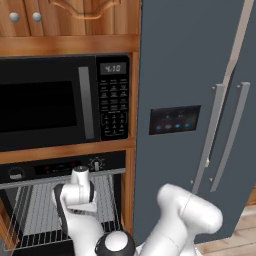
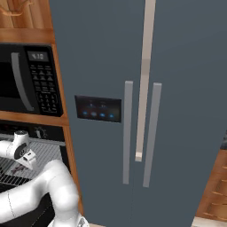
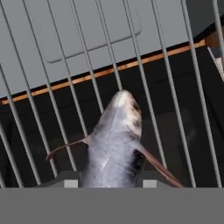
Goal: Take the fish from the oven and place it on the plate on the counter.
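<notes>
Hand (image 3: 107, 183) open around fish (image 3: 114, 140), finger tips either side of its rear body at bottom of hand view, head pointing away up the picture. Fish grey with pale patch near head, thin fins sticking out left and right, lying on wire rack (image 3: 144, 65) inside oven (image 1: 60, 167). Below rack: dark oven interior with orange edge strip. In left base view, white arm (image 1: 80, 200) reaching down over pulled-out rack under oven's knob panel; silver bar handle across front. Black microwave (image 1: 60, 100) with keypad directly above oven, in wooden cabinet frame. Grey-blue fridge (image 2: 146, 111) with long silver handles and small blue-lit panel just right of oven column
</notes>
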Motion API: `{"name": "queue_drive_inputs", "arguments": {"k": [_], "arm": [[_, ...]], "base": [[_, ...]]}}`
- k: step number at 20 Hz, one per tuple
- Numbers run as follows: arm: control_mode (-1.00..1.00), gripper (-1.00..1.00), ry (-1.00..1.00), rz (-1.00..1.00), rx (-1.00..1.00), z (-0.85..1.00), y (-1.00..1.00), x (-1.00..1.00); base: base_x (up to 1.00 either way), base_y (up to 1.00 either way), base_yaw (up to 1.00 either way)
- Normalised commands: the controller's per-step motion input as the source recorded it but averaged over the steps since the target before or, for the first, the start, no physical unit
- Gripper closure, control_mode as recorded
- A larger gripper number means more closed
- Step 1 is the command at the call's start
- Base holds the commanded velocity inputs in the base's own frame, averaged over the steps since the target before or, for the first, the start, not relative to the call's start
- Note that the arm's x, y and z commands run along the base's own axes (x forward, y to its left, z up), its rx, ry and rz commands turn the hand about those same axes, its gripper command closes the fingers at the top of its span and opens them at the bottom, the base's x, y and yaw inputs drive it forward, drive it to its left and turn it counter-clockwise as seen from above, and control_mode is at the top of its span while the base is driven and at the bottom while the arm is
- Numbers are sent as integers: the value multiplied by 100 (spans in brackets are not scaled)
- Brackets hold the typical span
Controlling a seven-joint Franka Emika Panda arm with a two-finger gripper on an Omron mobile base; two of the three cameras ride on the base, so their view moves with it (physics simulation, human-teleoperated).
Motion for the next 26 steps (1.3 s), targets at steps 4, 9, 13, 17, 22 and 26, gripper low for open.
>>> {"name": "queue_drive_inputs", "arguments": {"k": [4,9,13,17,22,26], "arm": [[-100,100,-18,4,0,46,-2,-100],[-100,100,-15,20,-2,95,-7,-72],[-100,100,-8,23,-2,100,-28,-80],[-100,100,-8,13,0,100,-53,-46],[-100,100,-13,3,0,100,-80,-11],[-100,100,-10,0,0,97,-89,0]], "base": [[0,0,0],[0,0,0],[0,0,0],[0,0,0],[0,0,0],[0,0,0]]}}
